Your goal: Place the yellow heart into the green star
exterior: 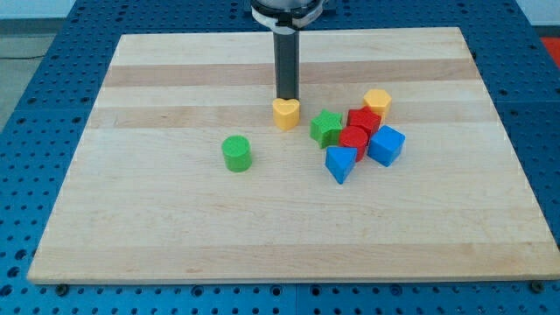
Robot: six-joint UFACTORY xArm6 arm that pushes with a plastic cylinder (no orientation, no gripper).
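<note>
The yellow heart lies near the middle of the wooden board. The green star sits just to its right and slightly lower, with a small gap between them. My tip stands right behind the yellow heart, at its top edge, touching or nearly touching it.
To the right of the green star is a tight cluster: two red blocks, a blue cube, a blue wedge-like block and a yellow hexagon block. A green cylinder stands alone to the left.
</note>
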